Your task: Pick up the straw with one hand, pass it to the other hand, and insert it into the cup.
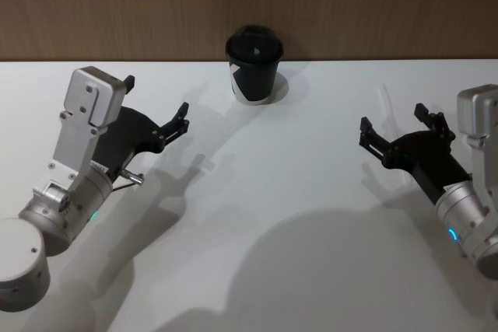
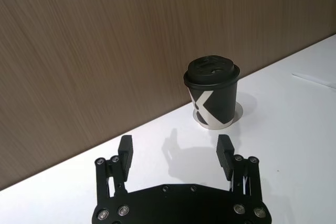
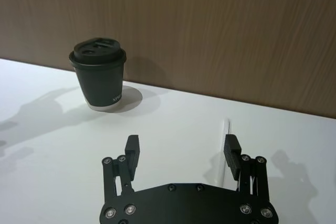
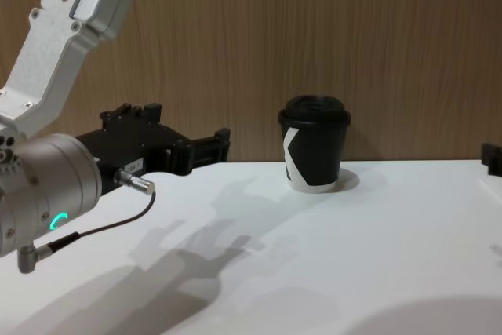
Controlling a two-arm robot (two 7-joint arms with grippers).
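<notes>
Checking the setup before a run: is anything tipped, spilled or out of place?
Nothing stands out. The cup stands upright, lid on, no spill; the straw lies flat near the right gripper. Both it and the left gripper hover open.

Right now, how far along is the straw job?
Nothing is done yet. The straw lies on the table just ahead of the right gripper, which is open and empty. The left gripper is open too, facing the lidded cup. Pick-up, handover and insertion are all left.
</notes>
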